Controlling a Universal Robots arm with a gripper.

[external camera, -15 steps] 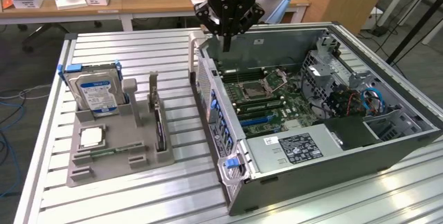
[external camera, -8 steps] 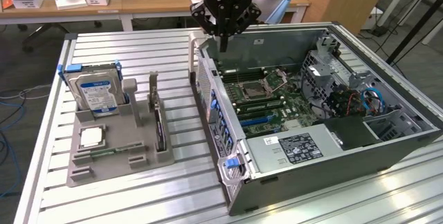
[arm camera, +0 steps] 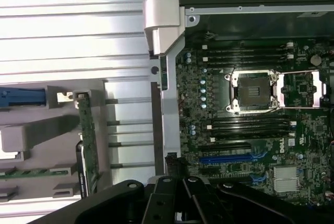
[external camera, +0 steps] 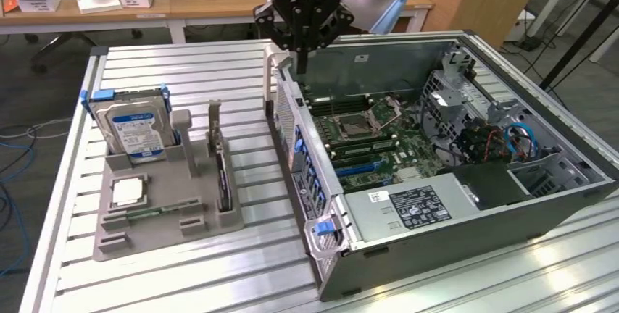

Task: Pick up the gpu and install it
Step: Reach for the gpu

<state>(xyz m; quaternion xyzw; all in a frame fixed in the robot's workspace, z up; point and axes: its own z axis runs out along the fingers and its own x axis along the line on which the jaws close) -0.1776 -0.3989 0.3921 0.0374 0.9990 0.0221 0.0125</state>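
Observation:
The gpu (external camera: 222, 172) stands on edge in the grey holder (external camera: 155, 237), a thin dark card with its silver bracket (external camera: 214, 119) pointing up at the far end. The wrist view shows the gpu (arm camera: 87, 140) from above as a narrow strip. My gripper (external camera: 301, 58) hangs over the back corner of the open computer case (external camera: 541, 211), to the exterior view's right of the gpu and well apart from it. Its fingers are shut together with nothing between them. In the wrist view the gripper (arm camera: 179, 190) hangs over the case wall beside the motherboard (arm camera: 250, 130).
A blue-labelled hard drive (external camera: 135, 128) stands in the holder at the exterior view's left, with a processor (external camera: 127, 191) and a green memory stick (external camera: 145, 215) in front of it. Blue expansion slots (arm camera: 235, 157) lie on the motherboard. Desks stand behind the slatted table (external camera: 193, 67).

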